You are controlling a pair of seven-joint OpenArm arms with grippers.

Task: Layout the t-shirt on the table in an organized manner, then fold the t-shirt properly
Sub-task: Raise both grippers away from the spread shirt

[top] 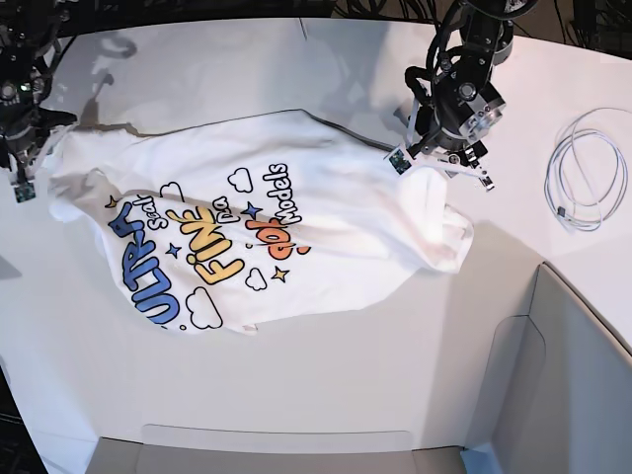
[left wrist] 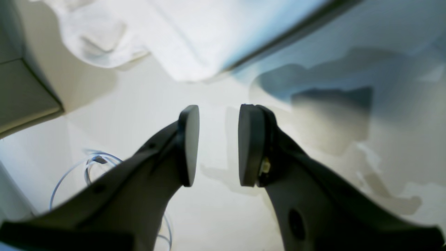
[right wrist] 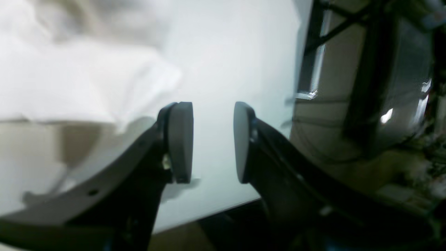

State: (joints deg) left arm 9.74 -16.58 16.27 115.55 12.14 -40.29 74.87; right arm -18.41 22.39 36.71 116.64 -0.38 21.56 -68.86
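The white table (top: 326,385) bears the spread t-shirt (top: 296,212) and a coiled cable (top: 585,183).

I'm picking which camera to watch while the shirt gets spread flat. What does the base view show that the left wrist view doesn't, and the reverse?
Only the base view shows the colourful cartoon print on the white cotton t-shirt, the shirt's whole outline, and the right hand at its far sleeve. Only the left wrist view shows the left hand close up, its two dark pads apart with nothing between them. Both show the white tabletop, the grey angular bin, the coiled white cable and plain shirt cloth.
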